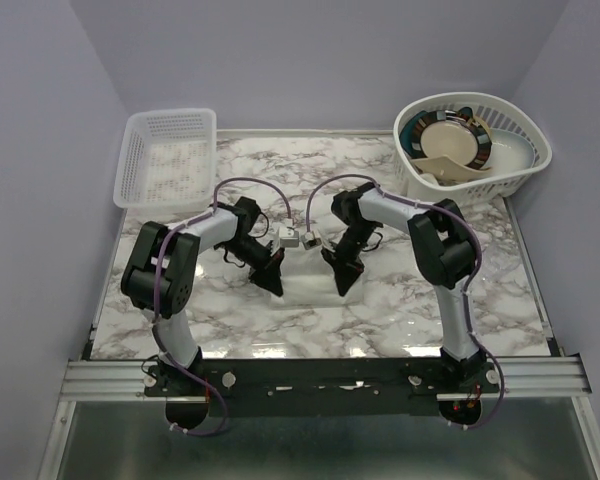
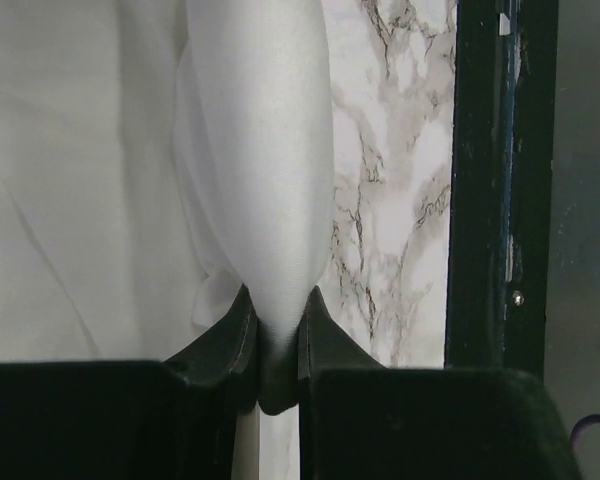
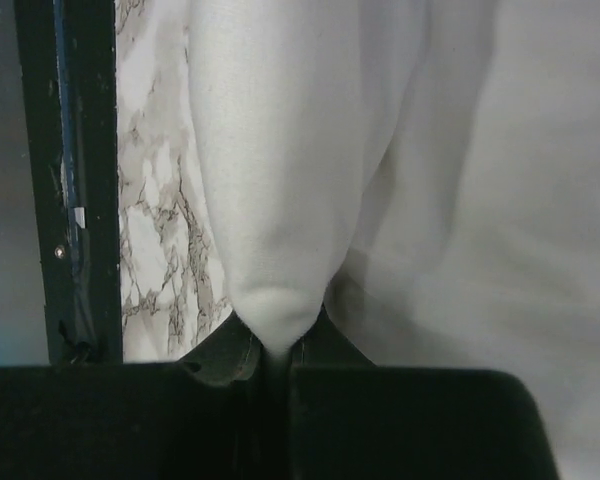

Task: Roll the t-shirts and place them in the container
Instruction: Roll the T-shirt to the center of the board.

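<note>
A white t-shirt [image 1: 306, 282] lies on the marble table between the two grippers and is hard to tell from the pale marble in the top view. My left gripper [image 1: 272, 284] is shut on a rolled fold of the t-shirt [image 2: 265, 180], pinched between the fingertips [image 2: 242, 325]. My right gripper [image 1: 342, 286] is shut on the other end of the same fold of the t-shirt [image 3: 280, 180]. Flat cloth spreads beyond the fold in both wrist views. I see no printed marks.
An empty white lattice basket [image 1: 168, 155] stands at the back left. At the back right, a white basket [image 1: 525, 150] holds plates and bowls. The black front rail [image 2: 500, 200] [image 3: 80, 180] runs across a band of marble from the fold. Purple walls enclose the table.
</note>
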